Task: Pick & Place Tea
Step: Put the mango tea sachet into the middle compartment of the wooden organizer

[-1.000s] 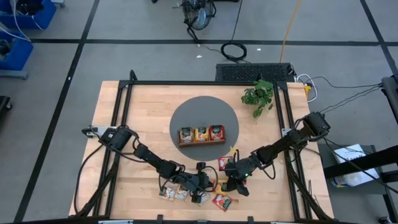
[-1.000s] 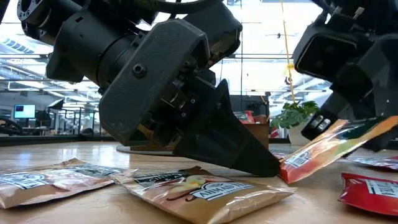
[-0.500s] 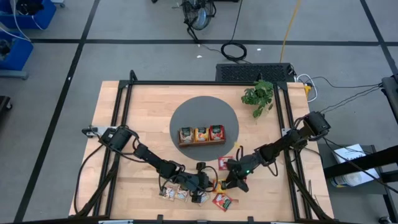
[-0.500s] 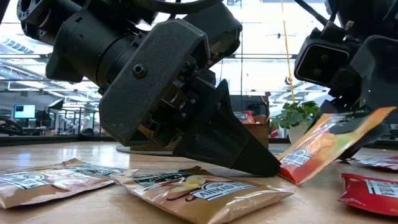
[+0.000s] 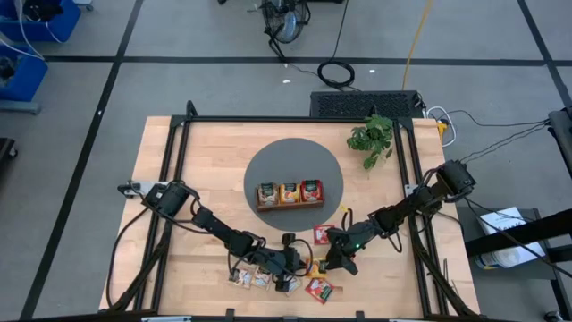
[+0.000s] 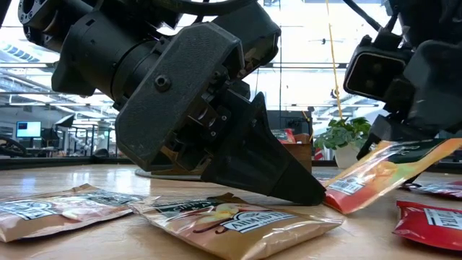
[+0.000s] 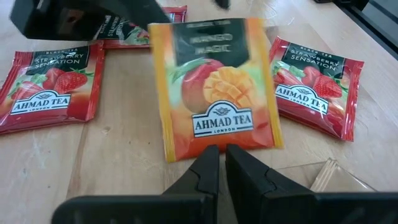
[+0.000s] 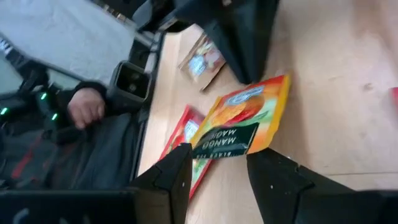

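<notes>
Near the table's front edge, between both arms: mango sachet (image 7: 214, 87), flat and square, orange-yellow, with a dark green band at one end, a mango picture in the middle and a white brand label under it. Sits tilted in the low view (image 6: 375, 173), label end down on the wood, green end raised. Left gripper (image 7: 217, 152) low over the table, fingers pressed almost together with only a thin slit between, tips right at the sachet's low edge; cannot tell whether that edge is nipped or only touched. Right gripper (image 8: 217, 165) opposite, fingers partly open, green end of the sachet (image 8: 242, 121) just ahead of the gap; no contact with either finger visible. Two red strawberry sachets (image 7: 46, 81) (image 7: 314, 87) flat on the wood, one on each side of the mango one, both with a strawberry picture and white label. Nearer the low camera a pale beige sachet (image 6: 238, 220), flat. On the high view, farther back at the middle of the table, wooden tray (image 5: 289, 207) on a round grey mat (image 5: 293, 161), with sachets standing in all three compartments: dark, orange-yellow, red.
</notes>
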